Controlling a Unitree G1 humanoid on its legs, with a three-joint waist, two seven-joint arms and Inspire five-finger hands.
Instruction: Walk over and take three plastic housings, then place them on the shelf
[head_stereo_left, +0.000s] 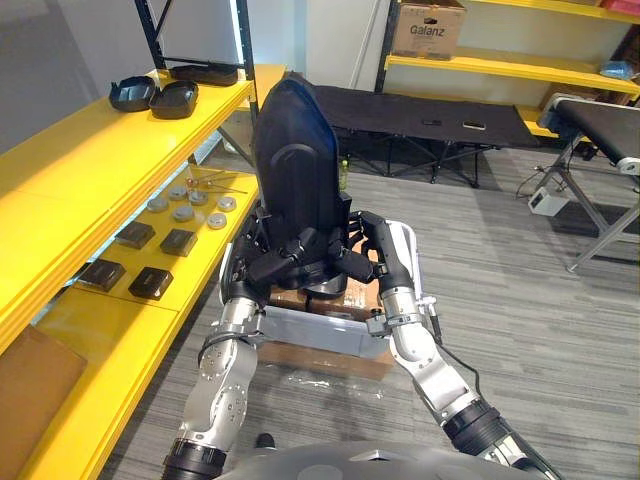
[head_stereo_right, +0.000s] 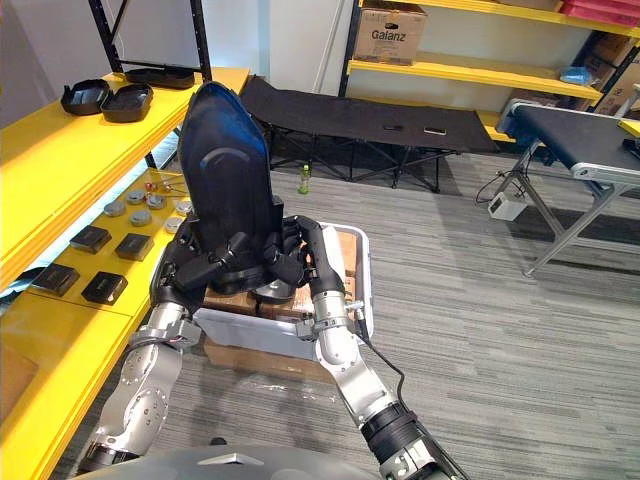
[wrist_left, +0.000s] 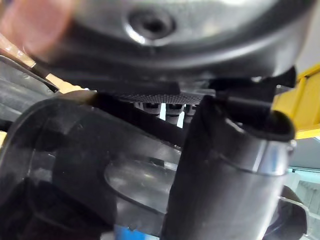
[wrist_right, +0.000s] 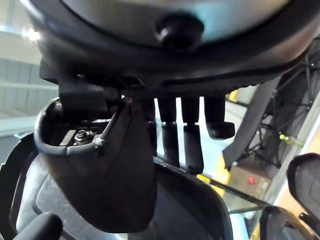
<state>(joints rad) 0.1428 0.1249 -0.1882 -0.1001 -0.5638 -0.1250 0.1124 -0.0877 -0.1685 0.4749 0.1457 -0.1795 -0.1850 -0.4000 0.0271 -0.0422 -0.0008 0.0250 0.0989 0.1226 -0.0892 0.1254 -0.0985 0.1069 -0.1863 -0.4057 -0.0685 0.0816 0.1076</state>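
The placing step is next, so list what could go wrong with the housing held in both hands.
1. The tall black housing stands upright, gripped at its lower end by the left hand and right hand. Top-heavy like this, it may tip or slip and drop toward the white bin.
2. The yellow shelf already carries other housings. A wide swing while setting this one down could knock them.

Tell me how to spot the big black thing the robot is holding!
Find the long yellow shelf on the robot's left, then the white bin beside it. Above the bin, the left hand and right hand grip a black plastic housing. It stands upright, while the other housings lie low on the shelf.
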